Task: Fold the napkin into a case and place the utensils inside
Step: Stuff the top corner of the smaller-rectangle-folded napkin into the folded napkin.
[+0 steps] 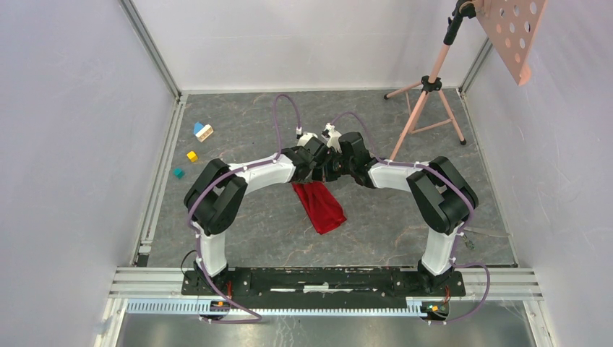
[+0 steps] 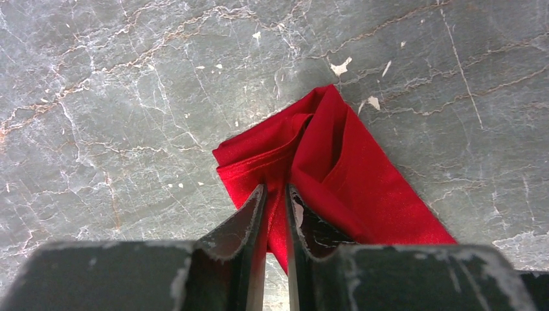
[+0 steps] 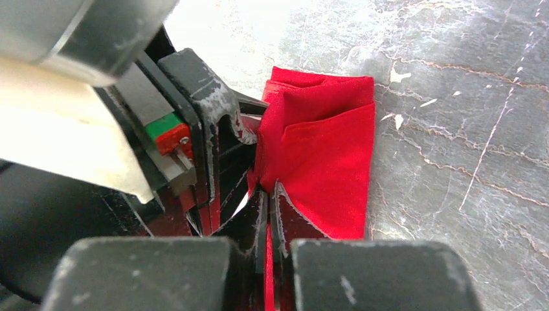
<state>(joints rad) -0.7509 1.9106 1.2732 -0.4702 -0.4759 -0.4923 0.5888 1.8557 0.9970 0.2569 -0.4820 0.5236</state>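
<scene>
- Pinched one end of the napkin (image 2: 353,172) with the left gripper (image 2: 275,192), jaws almost shut on the cloth.
- Pinched the same end with the right gripper (image 3: 268,192) too, jaws squeezed on a thin red edge, right beside the left one.
- Lay folded into a narrow strip on the grey table (image 1: 275,238), running from the jaws toward the arm bases.
- Looked like the folding step, not finished.
- Saw what looked like utensils near the right arm's base, and toy blocks (image 1: 203,131) far off.
- Probably needed next: both ends moved together, gently, without twisting.
</scene>
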